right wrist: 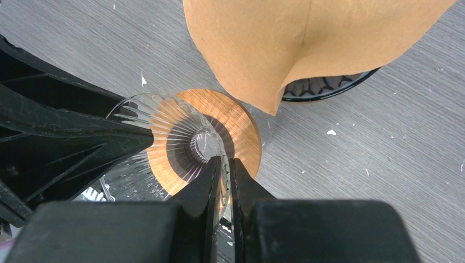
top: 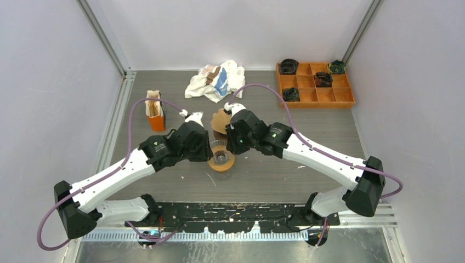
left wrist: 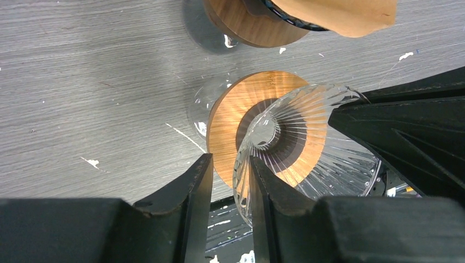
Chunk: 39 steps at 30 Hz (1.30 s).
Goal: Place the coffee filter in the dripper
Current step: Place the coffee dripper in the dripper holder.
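The dripper (top: 222,159) is a ribbed glass cone on a round wooden disc, standing mid-table between both arms. My left gripper (left wrist: 230,161) is open and straddles the dripper's glass rim (left wrist: 241,175), which lies against the right finger. My right gripper (right wrist: 225,161) is shut on the opposite glass rim (right wrist: 226,181). Just beyond the dripper the brown paper coffee filter (right wrist: 285,44) lies free, draped over a black-rimmed object (right wrist: 329,87) on a second wooden base (left wrist: 247,27). From above, the filter (top: 220,119) shows behind my right gripper (top: 231,147); my left gripper (top: 210,149) is beside it.
An orange holder with paper filters (top: 155,112) stands at the left. A crumpled cloth (top: 215,79) lies at the back. An orange compartment tray (top: 314,97) with several black items sits at the back right. White paint flecks mark the grey table.
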Available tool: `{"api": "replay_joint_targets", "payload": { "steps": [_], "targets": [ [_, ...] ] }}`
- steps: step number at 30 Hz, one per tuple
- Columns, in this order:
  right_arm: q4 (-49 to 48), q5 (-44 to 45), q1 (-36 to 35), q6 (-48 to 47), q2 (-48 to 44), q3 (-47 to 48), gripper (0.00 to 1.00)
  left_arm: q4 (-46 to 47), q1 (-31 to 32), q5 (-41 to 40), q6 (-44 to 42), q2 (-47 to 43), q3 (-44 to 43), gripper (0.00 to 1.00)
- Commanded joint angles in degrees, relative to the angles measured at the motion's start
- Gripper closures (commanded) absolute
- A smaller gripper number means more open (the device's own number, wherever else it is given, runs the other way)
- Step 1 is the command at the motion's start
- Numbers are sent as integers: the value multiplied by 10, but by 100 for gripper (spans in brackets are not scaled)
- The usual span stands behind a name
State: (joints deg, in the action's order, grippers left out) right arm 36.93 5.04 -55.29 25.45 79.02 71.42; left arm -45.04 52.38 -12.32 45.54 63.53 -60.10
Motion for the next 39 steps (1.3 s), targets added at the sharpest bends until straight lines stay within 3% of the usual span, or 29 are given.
{"api": "replay_joint_targets", "payload": {
  "steps": [1, 11, 16, 33, 39],
  "targets": [
    [88, 31, 4, -14, 12, -2, 87, -49, 3, -22, -18, -12, -25, 67],
    [91, 36, 14, -11, 13, -21, 86, -43, -4, -33, -19, -37, -37, 45],
    [87, 32, 14, -12, 6, -18, 78, -37, -12, -29, -19, -55, -35, 32],
    [71, 23, 14, -17, -22, 29, 53, -32, -86, 16, -33, -101, -21, 22],
    [67, 23, 15, -16, -29, 46, 48, -36, -116, 31, -42, -110, -16, 21]
  ]
}}
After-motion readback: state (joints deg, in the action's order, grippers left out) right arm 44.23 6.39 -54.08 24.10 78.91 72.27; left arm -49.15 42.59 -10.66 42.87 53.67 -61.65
